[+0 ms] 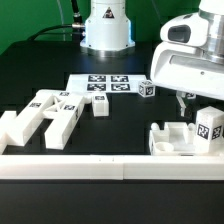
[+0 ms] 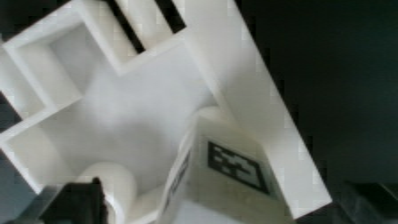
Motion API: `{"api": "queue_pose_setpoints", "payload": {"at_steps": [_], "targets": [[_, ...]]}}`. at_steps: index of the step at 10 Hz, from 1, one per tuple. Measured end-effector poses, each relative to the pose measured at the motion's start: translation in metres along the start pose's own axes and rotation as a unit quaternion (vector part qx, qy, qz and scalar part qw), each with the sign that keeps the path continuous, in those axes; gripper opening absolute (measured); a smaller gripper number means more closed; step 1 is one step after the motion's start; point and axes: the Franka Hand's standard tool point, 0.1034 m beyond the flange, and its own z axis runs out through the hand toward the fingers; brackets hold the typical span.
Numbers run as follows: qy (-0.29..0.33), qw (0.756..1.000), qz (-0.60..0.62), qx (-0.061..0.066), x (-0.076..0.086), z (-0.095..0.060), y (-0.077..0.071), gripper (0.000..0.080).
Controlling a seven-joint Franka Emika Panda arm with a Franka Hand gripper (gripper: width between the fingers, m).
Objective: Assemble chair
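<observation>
My gripper (image 1: pixel 186 102) hangs spread wide, pinching nothing, directly over the part-built chair (image 1: pixel 175 138) at four o'clock in the exterior view; its long axis runs nine-to-three. Loose pieces (image 1: pixel 45 118) lie at eight o'clock.

Robot lab, marker board (image 1: pixel 100 85) (black table (image 1: pixel 120 130))

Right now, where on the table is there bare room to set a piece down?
Mid-table is bare: between the loose pieces and the part-built chair, and between the marker board and the rail. The back corner at the exterior view's left is also bare. Both sides are crowded.
</observation>
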Motion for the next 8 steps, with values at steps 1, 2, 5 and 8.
{"api": "queue_pose_setpoints", "payload": {"at_steps": [1,2,5,8], "targets": [[0.0,0.999,-0.044,-0.001,0.0001,0.0002,0.0003,0.0648],[0.0,0.996,-0.089,-0.001,0.0001,0.0002,0.0003,0.0648],[0.007,0.96,-0.28,-0.022,0.0014,-0.0007,0.0026,0.0648],[0.004,0.927,-0.374,-0.023,0.0022,-0.0006,0.0036,0.0648]]}}
